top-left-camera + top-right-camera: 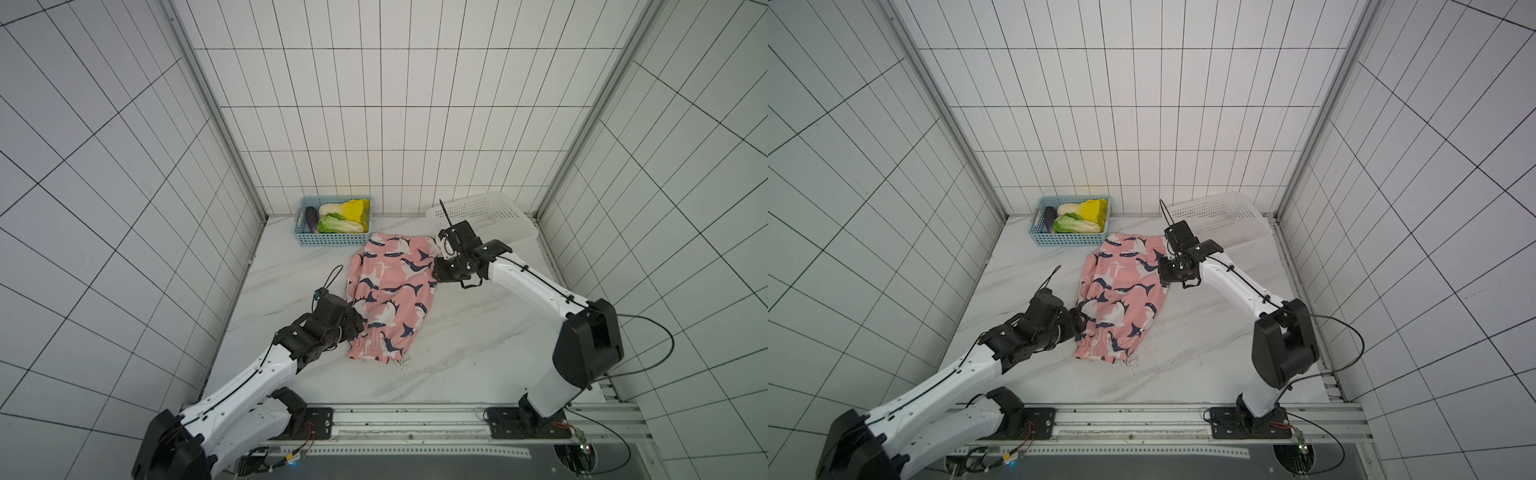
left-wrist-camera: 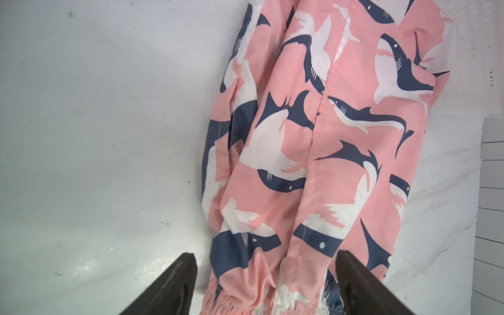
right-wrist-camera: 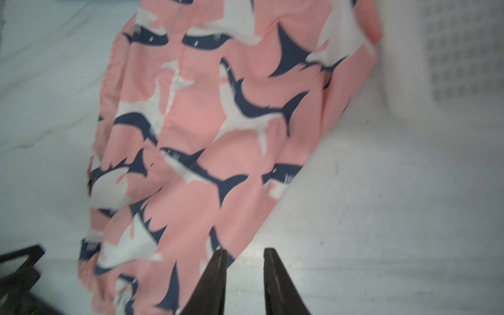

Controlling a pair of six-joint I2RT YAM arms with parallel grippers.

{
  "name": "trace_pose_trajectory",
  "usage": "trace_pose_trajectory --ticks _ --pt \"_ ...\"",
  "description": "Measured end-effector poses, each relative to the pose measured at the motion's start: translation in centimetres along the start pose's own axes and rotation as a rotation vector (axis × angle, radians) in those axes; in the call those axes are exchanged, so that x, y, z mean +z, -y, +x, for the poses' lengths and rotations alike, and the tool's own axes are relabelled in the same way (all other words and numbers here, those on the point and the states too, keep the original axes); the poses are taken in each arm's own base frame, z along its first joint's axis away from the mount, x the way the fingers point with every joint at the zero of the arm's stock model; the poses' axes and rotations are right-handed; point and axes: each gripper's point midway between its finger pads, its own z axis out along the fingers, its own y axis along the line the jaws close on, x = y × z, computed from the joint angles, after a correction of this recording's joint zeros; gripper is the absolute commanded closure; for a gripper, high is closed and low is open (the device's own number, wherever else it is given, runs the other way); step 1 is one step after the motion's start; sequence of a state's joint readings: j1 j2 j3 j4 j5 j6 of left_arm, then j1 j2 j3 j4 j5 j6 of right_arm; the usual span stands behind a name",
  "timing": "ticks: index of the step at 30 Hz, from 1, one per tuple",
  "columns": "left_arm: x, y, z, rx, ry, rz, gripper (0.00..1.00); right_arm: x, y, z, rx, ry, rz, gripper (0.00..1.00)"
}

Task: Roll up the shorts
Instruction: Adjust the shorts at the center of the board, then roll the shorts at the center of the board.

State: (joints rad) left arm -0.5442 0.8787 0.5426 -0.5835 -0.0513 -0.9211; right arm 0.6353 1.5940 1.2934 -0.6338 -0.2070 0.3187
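**A:** In both top views, one pair of shorts (image 1: pixel 390 291) lies mid-table (image 1: pixel 478 353), waistband at the near end. There are two baskets at the far side: one blue basket (image 1: pixel 332 242) and one white basket (image 1: pixel 490 216).

**B:** Left wrist view now. The left gripper (image 2: pixel 266 253) has its jaws spread wide, straddling the waistband and gripping nothing.

**A:** And the right wrist view. The right gripper (image 3: pixel 245 250) has its jaws barely parted and empty, at the shorts' far right edge.
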Motion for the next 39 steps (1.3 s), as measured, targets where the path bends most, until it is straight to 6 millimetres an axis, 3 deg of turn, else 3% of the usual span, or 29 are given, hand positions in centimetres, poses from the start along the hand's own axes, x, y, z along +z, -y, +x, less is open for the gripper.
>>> trace_pose_trajectory --ticks 3,7,13,16,23,29,32,39 --pt "0.2 -1.9 1.0 -0.031 -0.007 0.005 0.08 1.4 -2.3 4.5 -0.053 -0.08 -0.098 0.99" --pt "1.1 -3.8 3.6 -0.066 -0.066 0.013 0.08 3.2 -5.1 8.6 -0.128 -0.171 -0.18 0.91" --pt "1.4 -3.6 4.2 -0.106 -0.038 0.118 0.09 3.0 -11.2 10.4 -0.259 -0.169 -0.354 0.94" --pt "1.4 -3.2 3.9 -0.112 -0.015 0.157 0.09 3.7 -12.8 11.5 -0.289 -0.196 -0.403 0.98" --pt "1.7 -1.8 3.6 -0.108 -0.02 0.215 0.08 7.1 -12.1 13.4 -0.271 -0.267 -0.397 1.0" --pt "3.5 -2.5 4.7 -0.109 -0.073 0.179 0.05 9.4 -8.9 14.9 -0.183 -0.303 -0.327 1.0" --pt "3.9 -1.9 4.5 -0.107 -0.075 0.198 0.05 10.5 -7.0 14.9 -0.116 -0.307 -0.295 1.0" --pt "4.9 -0.6 3.8 -0.097 -0.062 0.237 0.05 11.1 -6.5 13.4 -0.056 -0.254 -0.312 1.0"
